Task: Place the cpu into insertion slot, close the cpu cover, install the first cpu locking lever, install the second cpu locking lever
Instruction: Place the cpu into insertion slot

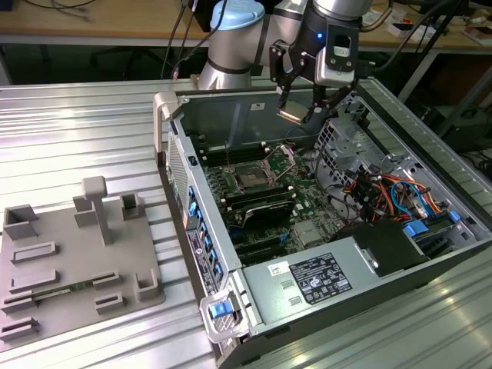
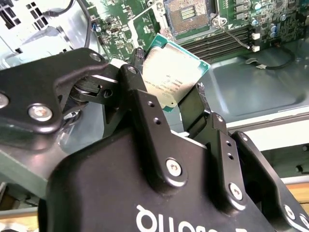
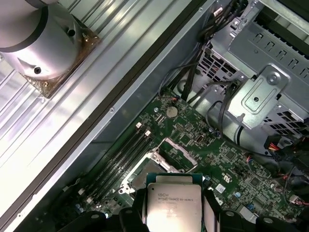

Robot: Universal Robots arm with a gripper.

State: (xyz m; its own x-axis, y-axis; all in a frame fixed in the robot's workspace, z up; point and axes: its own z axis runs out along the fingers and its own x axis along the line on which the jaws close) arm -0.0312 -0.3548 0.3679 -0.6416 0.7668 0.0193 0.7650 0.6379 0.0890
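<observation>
Step one (placement) judged in hand: black two-fingered gripper (image 1: 297,111) pinches the small flat square silver-grey-topped cpu (image 2: 171,79) by opposite edges, well apart above the square dark-centred, silver-rimmed insertion slot (image 2: 189,13); seating it calls for squaring and lowering it level over that slot.

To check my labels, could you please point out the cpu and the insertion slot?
cpu (image 2: 171,79), second wrist view, on the middle of its metal top.
insertion slot (image 2: 188,14), second wrist view, on the contact field at its centre.
</observation>
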